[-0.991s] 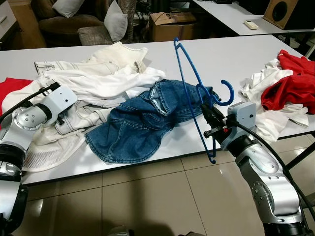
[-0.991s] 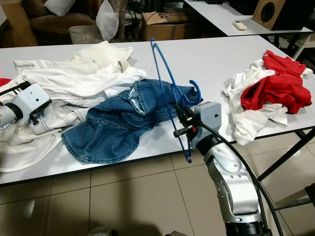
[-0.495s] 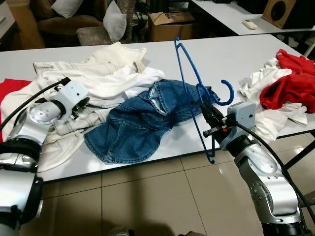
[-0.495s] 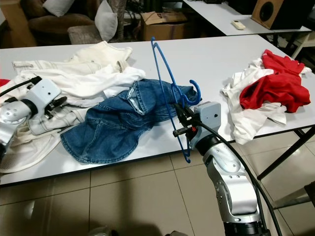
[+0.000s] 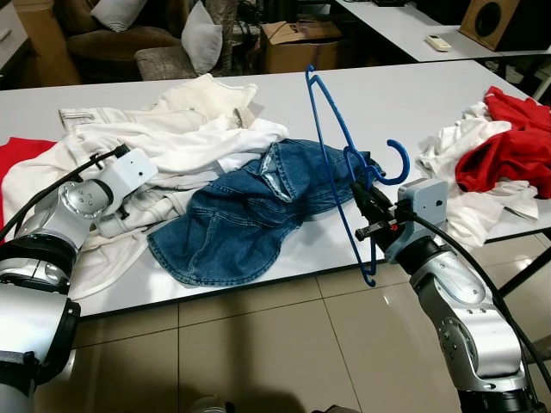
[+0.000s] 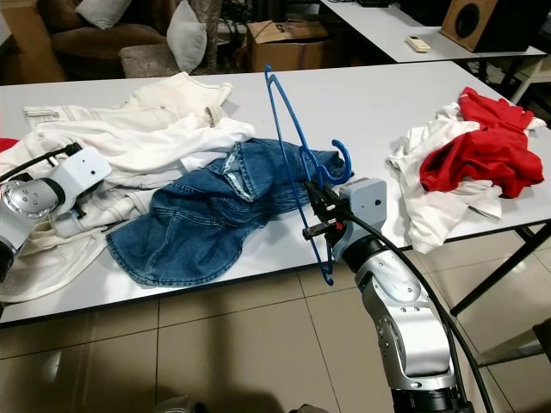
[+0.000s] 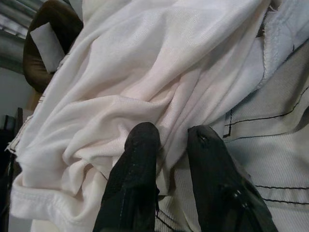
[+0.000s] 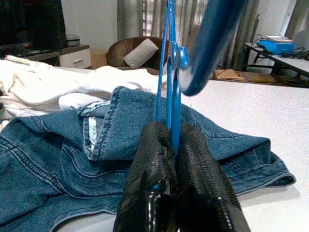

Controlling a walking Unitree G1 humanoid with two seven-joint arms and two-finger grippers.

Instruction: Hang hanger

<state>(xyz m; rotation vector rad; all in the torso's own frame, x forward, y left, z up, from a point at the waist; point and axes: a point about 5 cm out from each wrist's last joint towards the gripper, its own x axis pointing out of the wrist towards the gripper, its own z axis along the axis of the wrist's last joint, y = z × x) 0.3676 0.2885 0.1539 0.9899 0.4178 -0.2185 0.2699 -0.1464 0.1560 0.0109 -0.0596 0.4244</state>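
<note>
Just right of the blue jeans [image 5: 250, 215], right gripper [image 5: 368, 211] clamps a thin blue hanger [image 5: 337, 146] upright, hook curling right; left gripper [image 7: 166, 145] slightly parted on white cloth [image 7: 159, 63].

A long white table [image 5: 129, 292] stands on glossy beige floor tiles [image 5: 258, 344], with a brown armchair [image 5: 112, 39] holding pale cushions [image 5: 202, 39] and a cardboard box [image 5: 297, 43] behind it.
</note>
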